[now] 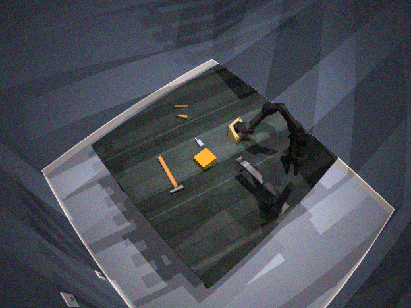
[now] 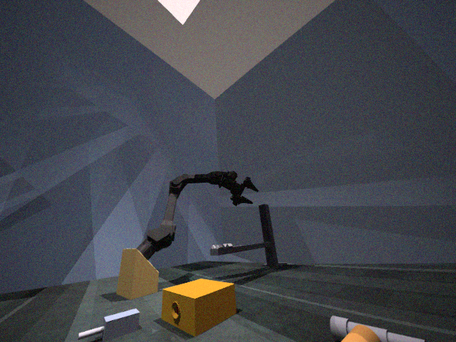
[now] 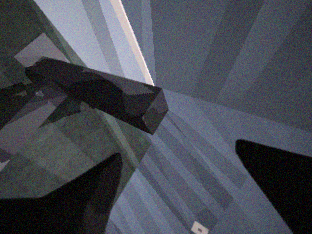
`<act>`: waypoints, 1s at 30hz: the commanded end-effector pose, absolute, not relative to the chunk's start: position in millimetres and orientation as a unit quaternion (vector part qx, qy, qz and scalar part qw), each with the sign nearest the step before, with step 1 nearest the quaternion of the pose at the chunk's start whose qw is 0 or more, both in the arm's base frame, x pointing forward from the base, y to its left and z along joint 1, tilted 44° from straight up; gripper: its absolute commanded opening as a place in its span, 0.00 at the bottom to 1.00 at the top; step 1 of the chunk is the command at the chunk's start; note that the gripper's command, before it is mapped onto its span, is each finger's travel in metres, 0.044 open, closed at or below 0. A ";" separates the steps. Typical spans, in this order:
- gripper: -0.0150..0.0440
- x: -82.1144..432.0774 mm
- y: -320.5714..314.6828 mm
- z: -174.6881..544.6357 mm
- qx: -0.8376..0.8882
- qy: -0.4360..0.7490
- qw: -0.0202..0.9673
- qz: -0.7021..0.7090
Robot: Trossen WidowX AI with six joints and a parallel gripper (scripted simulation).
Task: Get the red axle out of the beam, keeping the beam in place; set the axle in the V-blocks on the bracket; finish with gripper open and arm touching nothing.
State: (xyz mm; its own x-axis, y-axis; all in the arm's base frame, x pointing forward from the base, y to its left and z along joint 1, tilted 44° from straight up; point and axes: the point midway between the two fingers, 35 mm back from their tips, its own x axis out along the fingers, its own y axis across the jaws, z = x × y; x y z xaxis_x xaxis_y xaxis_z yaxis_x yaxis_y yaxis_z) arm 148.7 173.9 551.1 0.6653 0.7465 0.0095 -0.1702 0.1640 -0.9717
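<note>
The red axle cannot be made out in any view; it may be hidden inside or behind the post, which I take for the beam, though dark shading leaves that unsure. The post stands by the desk edge that runs from the top view's right corner to its bottom corner. The bracket reaches inward from it, with the V-blocks at its inner end. The end effector is wide, nothing between its fingers, raised near the right corner and apart from the post. The chief risk, I judge, is a blind approach: with no axle in sight, a fingertip could strike the post's top and tip or shift it. Closing off the axle's line would make a pull bind and drag the beam along. Swinging low towards the V-blocks could knock the bracket, and an axle let go askew might roll off them. The box, near the desk's middle, and the hammer, towards the left-to-bottom edge, look well outside that path.
</note>
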 end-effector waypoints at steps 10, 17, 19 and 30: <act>1.00 294.4 178.8 416.9 -0.683 -0.047 0.643 0.343; 1.00 352.0 144.7 334.5 -0.684 0.064 0.615 0.387; 1.00 364.6 131.9 310.4 -0.682 0.092 0.604 0.402; 1.00 395.2 42.7 177.1 -0.620 0.233 0.570 0.486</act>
State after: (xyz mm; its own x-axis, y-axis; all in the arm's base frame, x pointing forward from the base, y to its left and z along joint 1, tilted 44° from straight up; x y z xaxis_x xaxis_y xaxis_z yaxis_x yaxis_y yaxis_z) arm 393.9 75.5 224.0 0.5189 0.2792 -0.8080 -0.7703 -0.2571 -0.5835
